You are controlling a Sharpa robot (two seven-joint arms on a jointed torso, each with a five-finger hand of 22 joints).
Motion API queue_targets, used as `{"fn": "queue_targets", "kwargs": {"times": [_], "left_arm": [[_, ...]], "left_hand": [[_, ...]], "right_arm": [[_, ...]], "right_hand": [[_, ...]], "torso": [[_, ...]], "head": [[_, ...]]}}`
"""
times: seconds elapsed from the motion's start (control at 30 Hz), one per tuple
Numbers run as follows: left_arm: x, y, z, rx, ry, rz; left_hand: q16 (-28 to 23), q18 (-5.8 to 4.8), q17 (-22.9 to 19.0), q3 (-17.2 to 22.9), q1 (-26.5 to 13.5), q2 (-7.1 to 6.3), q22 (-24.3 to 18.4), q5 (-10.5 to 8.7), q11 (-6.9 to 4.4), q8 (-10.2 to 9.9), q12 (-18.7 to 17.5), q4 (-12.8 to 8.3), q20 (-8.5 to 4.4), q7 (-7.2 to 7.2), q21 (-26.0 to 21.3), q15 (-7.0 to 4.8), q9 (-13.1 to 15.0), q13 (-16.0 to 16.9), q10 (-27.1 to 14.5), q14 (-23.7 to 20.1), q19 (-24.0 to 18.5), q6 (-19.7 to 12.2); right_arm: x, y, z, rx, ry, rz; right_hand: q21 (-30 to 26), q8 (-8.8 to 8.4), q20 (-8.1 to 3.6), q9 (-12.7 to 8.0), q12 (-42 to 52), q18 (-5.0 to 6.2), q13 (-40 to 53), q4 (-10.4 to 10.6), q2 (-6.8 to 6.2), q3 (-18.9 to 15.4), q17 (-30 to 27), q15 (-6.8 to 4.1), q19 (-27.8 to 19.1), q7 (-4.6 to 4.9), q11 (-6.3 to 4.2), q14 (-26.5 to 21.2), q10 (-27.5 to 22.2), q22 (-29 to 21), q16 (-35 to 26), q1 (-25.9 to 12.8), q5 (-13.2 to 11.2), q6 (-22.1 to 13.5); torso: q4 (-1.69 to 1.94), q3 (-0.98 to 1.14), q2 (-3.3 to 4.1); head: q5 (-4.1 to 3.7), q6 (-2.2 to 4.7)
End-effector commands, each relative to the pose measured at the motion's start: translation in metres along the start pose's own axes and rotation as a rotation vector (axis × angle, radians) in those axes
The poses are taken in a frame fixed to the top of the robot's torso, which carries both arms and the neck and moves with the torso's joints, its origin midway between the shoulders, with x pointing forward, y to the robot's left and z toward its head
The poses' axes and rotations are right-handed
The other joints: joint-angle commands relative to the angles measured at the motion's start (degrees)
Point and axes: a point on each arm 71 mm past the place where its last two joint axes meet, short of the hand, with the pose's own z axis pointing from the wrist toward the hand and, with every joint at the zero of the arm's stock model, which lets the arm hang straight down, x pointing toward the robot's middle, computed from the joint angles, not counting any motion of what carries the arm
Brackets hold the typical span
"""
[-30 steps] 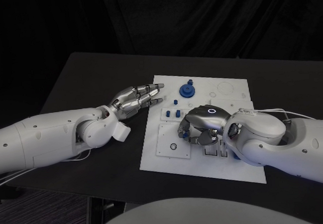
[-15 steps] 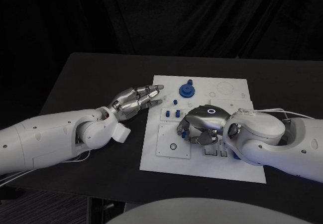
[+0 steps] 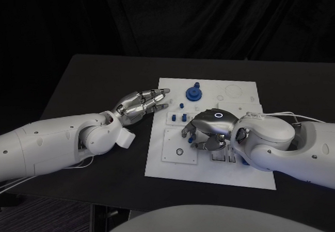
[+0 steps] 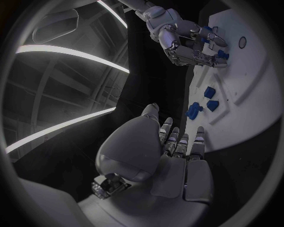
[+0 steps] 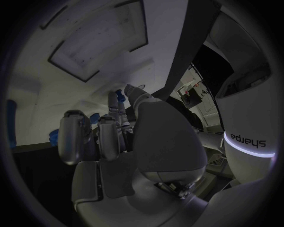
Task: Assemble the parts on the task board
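1. My left hand (image 3: 141, 102) sits over the black table (image 3: 84, 83), just off the left edge of the task board (image 3: 207, 168). Its fingers lie straight, close together and stretched toward the board, with nothing in them; the fingertips (image 3: 163, 90) reach the board's edge. From the left wrist view I see the same hand (image 4: 172, 146) flat and empty, the white board (image 4: 248, 94) just ahead of it.
2. Just beyond those fingertips, on the board, stands a round blue part with a peg on top (image 3: 193, 92). A little nearer to me than that, beside the fingertips, I see a small cluster of blue parts (image 3: 179, 117); the left wrist view shows them as three small blue pieces (image 4: 204, 101) ahead of the fingers.
3. My right hand (image 3: 207, 131) is down over the middle of the board, knuckles up, fingers curled downward. Blue shows at its fingertips (image 3: 191, 139), and the right wrist view has a blue part (image 5: 120, 97) right at the tips of the extended fingers (image 5: 115, 111), but I cannot tell whether it is pinched or merely touched.
4. On the near side of the right hand, partly under its arm, more dark slots and a blue piece (image 3: 245, 162) show on the board.
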Motion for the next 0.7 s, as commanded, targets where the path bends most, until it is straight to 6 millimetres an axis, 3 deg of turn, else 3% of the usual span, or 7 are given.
{"fn": "queue_targets", "kwargs": {"times": [0.03,0.33,0.47,0.7], "left_arm": [[0.001,0.0,0.0,0.009,0.011,-0.012],[0.0,-0.001,-0.002,0.027,0.002,-0.009],[0.0,-0.003,-0.003,0.054,-0.01,-0.004],[-0.001,-0.007,-0.006,0.101,-0.028,0.005]], "left_hand": [[0.27,1.11,0.06,0.2,0.15,0.43,-0.03,0.32,0.32,0.2,-0.18,0.19,0.44,0.27,-0.17,0.3,0.06,0.05,-0.18,0.06,-0.06,0.07],[0.26,1.12,0.05,0.23,0.17,0.41,-0.17,0.32,0.33,0.27,-0.05,0.19,0.43,0.26,-0.2,0.31,0.13,0.07,-0.14,0.04,-0.13,0.35],[0.25,1.2,0.02,0.26,0.17,0.25,-0.41,0.27,0.3,0.52,0.34,0.34,-0.13,0.21,-0.3,0.07,0.29,0.12,0.08,-0.06,-0.36,0.93],[0.12,1.17,-0.04,0.38,0.31,0.12,-0.74,0.47,0.12,0.75,0.7,0.46,-0.85,0.07,-0.44,-0.43,0.43,0.15,0.28,-0.31,-0.66,1.4]], "right_arm": [[0.003,-0.001,0.0,0.012,0.017,-0.006],[-0.003,-0.005,-0.01,0.025,-0.054,0.009],[-0.015,-0.01,-0.02,0.037,-0.118,0.007],[-0.049,-0.027,-0.041,0.1,-0.198,-0.031]], "right_hand": [[-0.27,0.16,0.46,-0.11,0.2,0.7,-0.07,0.32,-0.1,-0.12,6.63,0.34,0.11,-0.11,0.12,3.21,-0.53,11.17,-0.31,-0.22,-0.36,-0.31],[-1.68,0.26,0.81,-1.34,0.18,0.98,0.09,0.94,-0.14,-1.33,5.96,0.79,-0.54,0.08,0.9,2.87,-4.59,10.76,-0.83,0.3,-0.16,-0.43],[-2.35,0.05,1.07,-2.49,-0.33,1.12,-0.31,1.44,-0.05,-2.65,5.7,1.03,-0.85,0.74,1.66,2.67,-9.02,10.59,-0.99,0.62,0.23,-1.57],[-3.42,0.53,0.89,-4.23,-1.11,1.34,-1.92,1.99,0.49,-4.71,4.95,0.74,-1.32,0.55,2.28,2.26,-13.92,10.32,-1.55,2.2,1.35,-1.71]], "torso": [[0.04,-0.01,-0.01],[0.08,-0.05,0.0],[0.07,-0.04,-0.01],[-0.03,0.06,-0.14]], "head": [[0.01,-0.01],[-0.09,-0.01],[-0.4,-0.01],[-1.04,-0.01]]}}
